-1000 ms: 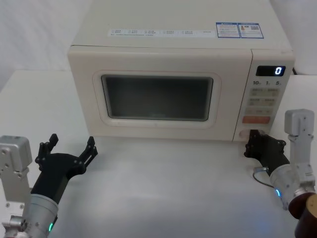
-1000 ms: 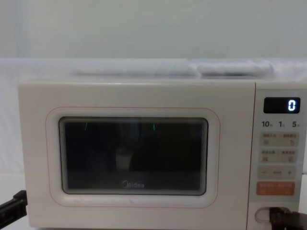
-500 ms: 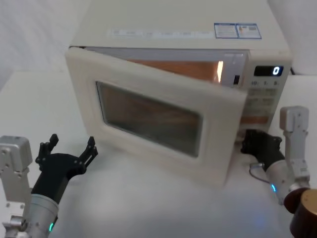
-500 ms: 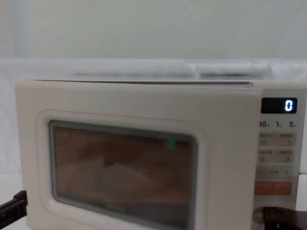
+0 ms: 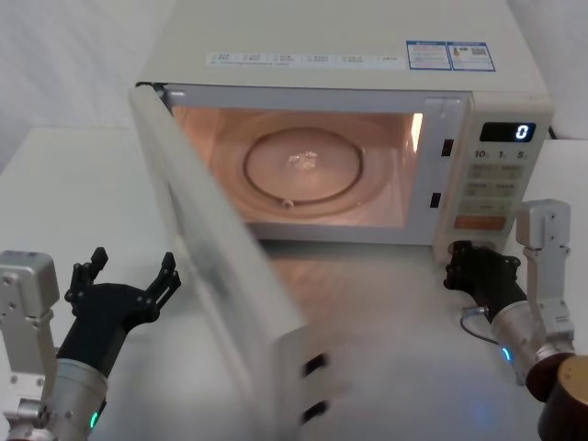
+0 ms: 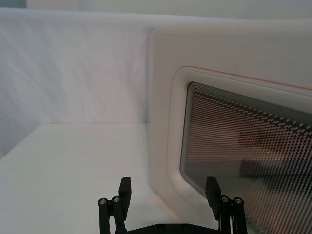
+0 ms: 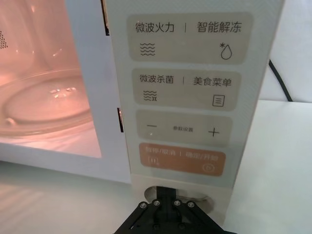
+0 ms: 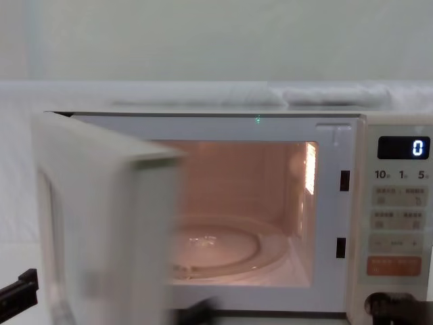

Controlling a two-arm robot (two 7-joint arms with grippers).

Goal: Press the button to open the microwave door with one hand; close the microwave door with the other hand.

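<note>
Where white wall backs it, white table (image 5: 64, 175).

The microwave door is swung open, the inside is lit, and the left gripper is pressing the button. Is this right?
Not quite: the right gripper is at the button, as the head view shows. The left gripper waits open beside the microwave door, swung open with the inside lit.

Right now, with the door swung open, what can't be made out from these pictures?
- The wide cream pill-shaped button: in the right wrist view the black right gripper covers most of it, so contact and its finger state are unreadable.
- The broad cream-white microwave door: motion-blurred in the chest view; its logo is illegible.
- The black left gripper: open short of the door; its body is cut off by the left wrist view's edge.
</note>
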